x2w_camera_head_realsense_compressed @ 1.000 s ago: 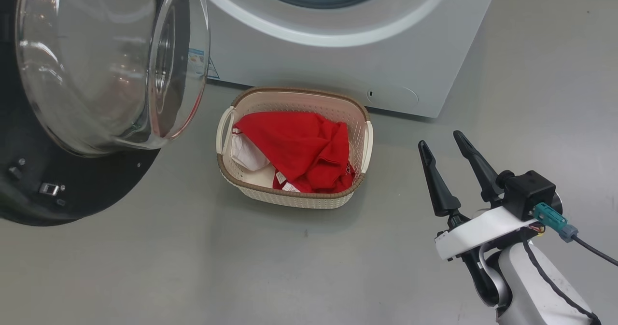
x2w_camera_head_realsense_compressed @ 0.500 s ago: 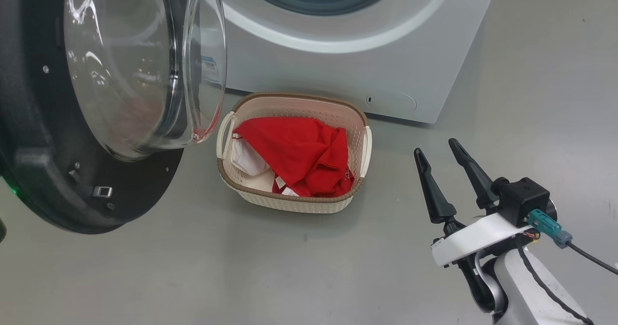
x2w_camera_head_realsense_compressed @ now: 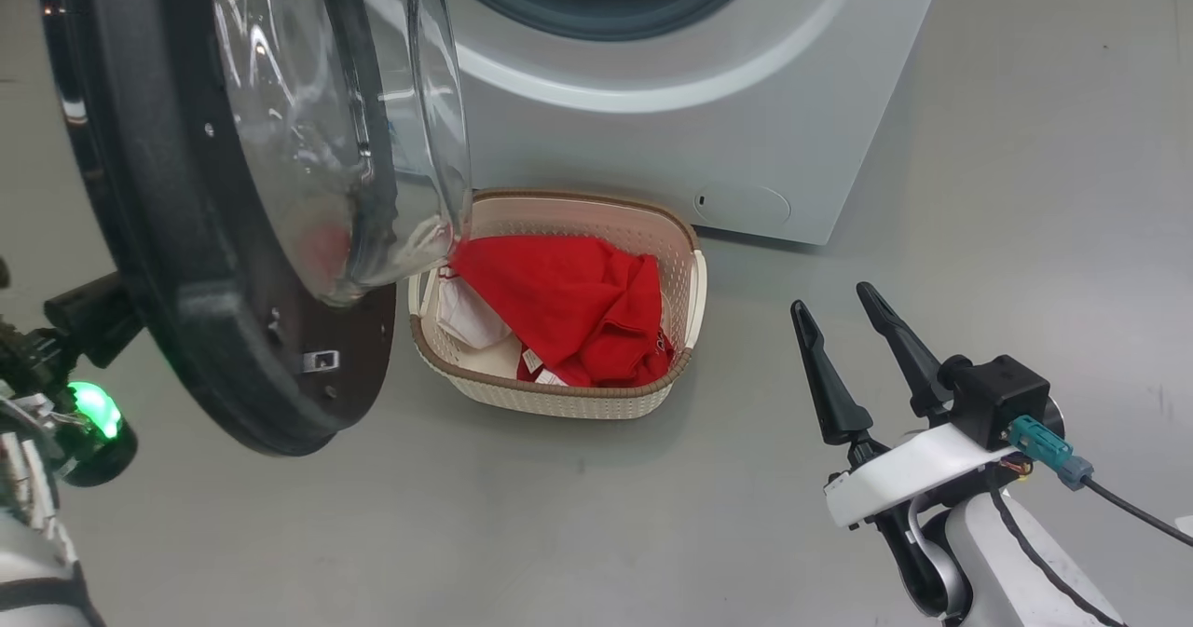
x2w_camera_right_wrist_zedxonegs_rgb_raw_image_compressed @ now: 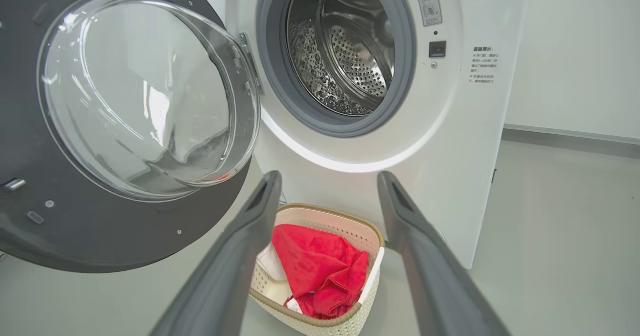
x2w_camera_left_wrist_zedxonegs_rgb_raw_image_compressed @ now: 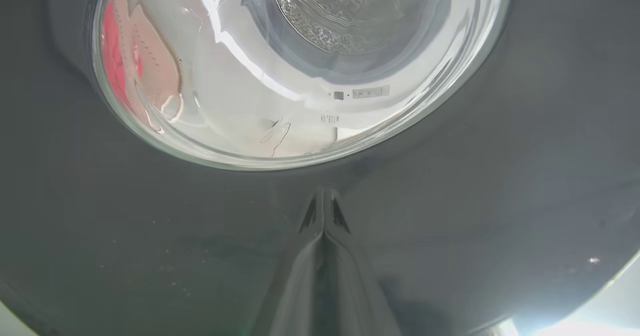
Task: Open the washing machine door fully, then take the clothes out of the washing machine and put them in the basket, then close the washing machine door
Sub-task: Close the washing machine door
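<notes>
Right against the left hand [x2w_camera_left_wrist_zedxonegs_rgb_raw_image_compressed: 324, 230], the washing machine door [x2w_camera_left_wrist_zedxonegs_rgb_raw_image_compressed: 450, 236].

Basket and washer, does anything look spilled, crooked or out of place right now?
Nothing stands out. The basket sits upright on the floor before the washing machine, the clothes lie inside it, and the drum looks empty. The washing machine door hangs partly open, undamaged.

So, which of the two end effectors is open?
The right end effector: its two dark fingers stand clearly apart, to the right of the basket. The left end effector has its fingers closed together against the black rim of the door.
</notes>
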Robot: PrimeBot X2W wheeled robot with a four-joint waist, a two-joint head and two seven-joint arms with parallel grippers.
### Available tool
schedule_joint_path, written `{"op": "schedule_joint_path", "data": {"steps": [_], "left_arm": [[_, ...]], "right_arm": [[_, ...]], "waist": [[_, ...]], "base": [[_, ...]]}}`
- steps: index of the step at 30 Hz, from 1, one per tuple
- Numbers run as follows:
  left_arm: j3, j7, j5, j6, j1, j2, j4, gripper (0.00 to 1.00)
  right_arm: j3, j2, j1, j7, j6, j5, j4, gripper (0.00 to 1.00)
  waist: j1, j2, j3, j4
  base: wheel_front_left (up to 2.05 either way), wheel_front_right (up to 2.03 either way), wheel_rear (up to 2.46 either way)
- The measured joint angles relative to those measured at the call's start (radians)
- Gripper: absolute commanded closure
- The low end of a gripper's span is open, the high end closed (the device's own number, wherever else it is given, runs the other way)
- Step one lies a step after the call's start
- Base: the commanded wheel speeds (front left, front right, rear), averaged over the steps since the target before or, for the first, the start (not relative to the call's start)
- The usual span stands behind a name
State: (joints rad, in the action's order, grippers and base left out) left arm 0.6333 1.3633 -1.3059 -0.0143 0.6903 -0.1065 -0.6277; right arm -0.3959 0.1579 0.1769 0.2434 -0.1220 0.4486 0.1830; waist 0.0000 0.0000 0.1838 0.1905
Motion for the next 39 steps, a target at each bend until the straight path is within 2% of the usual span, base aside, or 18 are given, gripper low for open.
{"op": "schedule_joint_path", "data": {"steps": [5, 8, 24, 30, 39], "left_arm": [[-0.007, 0.015, -0.029, -0.010, -0.021, 0.077, 0.055, 1.00], [-0.025, 0.023, -0.030, -0.012, -0.036, 0.099, 0.089, 1.00], [-0.074, -0.001, -0.061, -0.056, -0.118, 0.095, 0.212, 1.00], [-0.134, -0.032, -0.166, -0.070, -0.129, 0.090, 0.202, 1.00], [-0.214, -0.109, -0.235, -0.079, -0.155, 0.090, 0.211, 1.00]], "right_arm": [[0.000, -0.001, 0.000, 0.001, 0.000, 0.000, 0.002, 0.00], [-0.004, -0.005, 0.000, 0.001, 0.000, 0.000, 0.003, 0.00], [-0.010, -0.021, 0.001, 0.001, 0.000, 0.009, 0.007, 0.00], [-0.013, -0.024, 0.006, 0.001, 0.000, 0.009, 0.010, 0.00], [-0.020, -0.036, 0.011, 0.003, 0.000, 0.015, 0.019, 0.00]], "waist": [[0.0000, 0.0000, -0.004, -0.009], [0.0000, 0.0000, -0.005, -0.019], [-0.0001, 0.0000, 0.007, -0.099], [-0.0001, 0.0000, 0.013, -0.142], [-0.0001, 0.0000, 0.020, -0.220]], "base": [[0.00, 0.00, 0.00], [0.00, 0.00, 0.00], [0.00, 0.00, 0.00], [0.00, 0.00, 0.00], [0.00, 0.00, 0.00]]}}
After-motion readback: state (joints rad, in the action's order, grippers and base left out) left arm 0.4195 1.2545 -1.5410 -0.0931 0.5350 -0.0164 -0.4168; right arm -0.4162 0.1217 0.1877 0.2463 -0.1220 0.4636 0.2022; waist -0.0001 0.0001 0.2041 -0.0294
